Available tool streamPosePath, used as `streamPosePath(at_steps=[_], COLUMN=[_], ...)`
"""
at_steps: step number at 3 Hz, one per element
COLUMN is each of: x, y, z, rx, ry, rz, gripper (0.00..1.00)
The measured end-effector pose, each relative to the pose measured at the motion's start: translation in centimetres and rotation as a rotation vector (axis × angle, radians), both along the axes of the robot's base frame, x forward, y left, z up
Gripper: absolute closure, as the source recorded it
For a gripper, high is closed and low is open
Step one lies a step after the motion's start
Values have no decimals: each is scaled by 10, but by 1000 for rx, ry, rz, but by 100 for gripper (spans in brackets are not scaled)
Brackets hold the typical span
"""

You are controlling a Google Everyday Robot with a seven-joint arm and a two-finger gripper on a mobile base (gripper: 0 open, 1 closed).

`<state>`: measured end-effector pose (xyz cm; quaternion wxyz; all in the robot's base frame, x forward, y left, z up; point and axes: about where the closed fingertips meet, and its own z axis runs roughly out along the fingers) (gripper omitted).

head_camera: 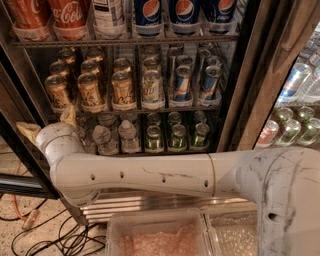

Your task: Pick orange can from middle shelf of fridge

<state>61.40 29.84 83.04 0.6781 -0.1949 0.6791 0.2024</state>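
Several orange cans stand in rows on the left half of the middle shelf [165,108] of the fridge [239,90]; the front ones are at the left [57,91], middle [90,90] and right [122,87]. A green-white can [152,89] and slim blue-silver cans [181,84] stand to their right. My gripper [48,123] is at the fridge's left edge, just below the front-left orange can. Its two pale fingers [69,115] are spread apart and hold nothing. My white arm [150,172] crosses the lower view.
Large cola bottles [65,15] and Pepsi bottles [185,12] fill the rack above. Water bottles [112,136] and green cans [177,135] fill the rack below. The ribbed steel base [150,207], a clear tray [160,235] and floor cables [45,235] lie low. A second cooler [295,115] stands at the right.
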Motion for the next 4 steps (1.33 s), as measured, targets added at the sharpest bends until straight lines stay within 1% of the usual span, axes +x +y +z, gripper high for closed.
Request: streamPosePath(at_steps=[1,2,3,4], x=[4,8,13,20], y=[-2,-7,-15,-25], z=[0,0,-2,-6], rx=[-1,-9,-22,-35], ry=[-11,-15,-16,-13], rz=[-19,-45,-79,-123], gripper=[14,33,39,39])
